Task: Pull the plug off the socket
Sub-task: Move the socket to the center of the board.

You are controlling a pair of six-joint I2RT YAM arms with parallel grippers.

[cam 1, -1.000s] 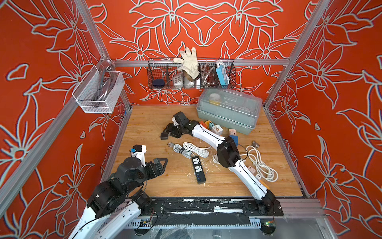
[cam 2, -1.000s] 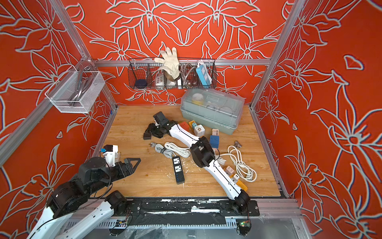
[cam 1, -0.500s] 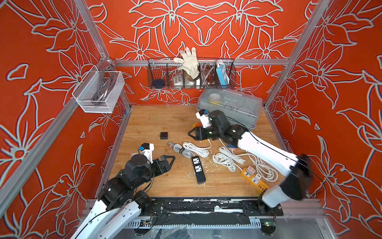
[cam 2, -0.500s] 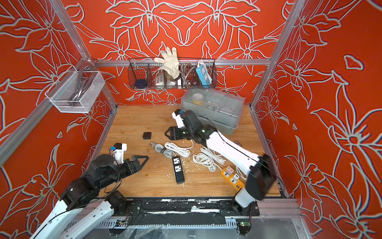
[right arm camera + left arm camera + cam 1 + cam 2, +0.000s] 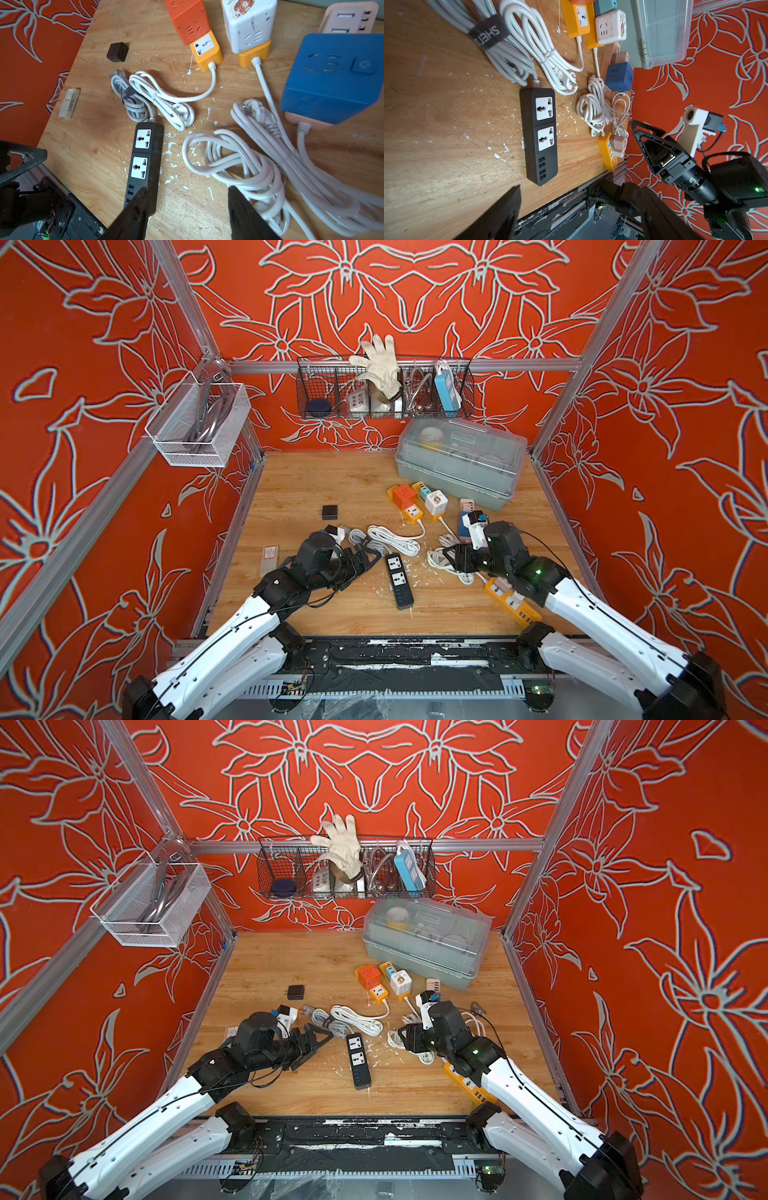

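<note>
Plug (image 5: 329, 512): a small black cube lying alone on the bare wooden surface (image 5: 316, 485), toward the far left. We see it touching nothing else.
Socket: a black power strip (image 5: 399, 580), flat near the front centre. Both wrist views show its two white outlets facing up and vacant.
Plug-to-socket relation: well apart, with a grey cord bundle (image 5: 358, 537) lying between them. We judge the separation complete.
Left fingers (image 5: 361, 566): spread wide with nothing between them, hovering just beside the cord end of the strip.
Right fingers (image 5: 455, 558): apart with nothing clamped, hovering over a white cord coil (image 5: 434, 562) on the opposite side of the strip.
Reason for placement: we judge that the strip lies outlets-up so a plug can be drawn straight out. The two arms flank it so that one can steady the body while the other pulls. With both outlets vacant, neither set of fingers has anything to hold.
Plug relative to fingers: the plug lies beyond the left fingers, farther from the robot base, near them but not touching. It is well apart from the right fingers, across the strip and the cords.
Note: an orange cube adapter (image 5: 404, 497) sits on an orange strip farther back. We cannot tell whether it belongs to the task.
</note>
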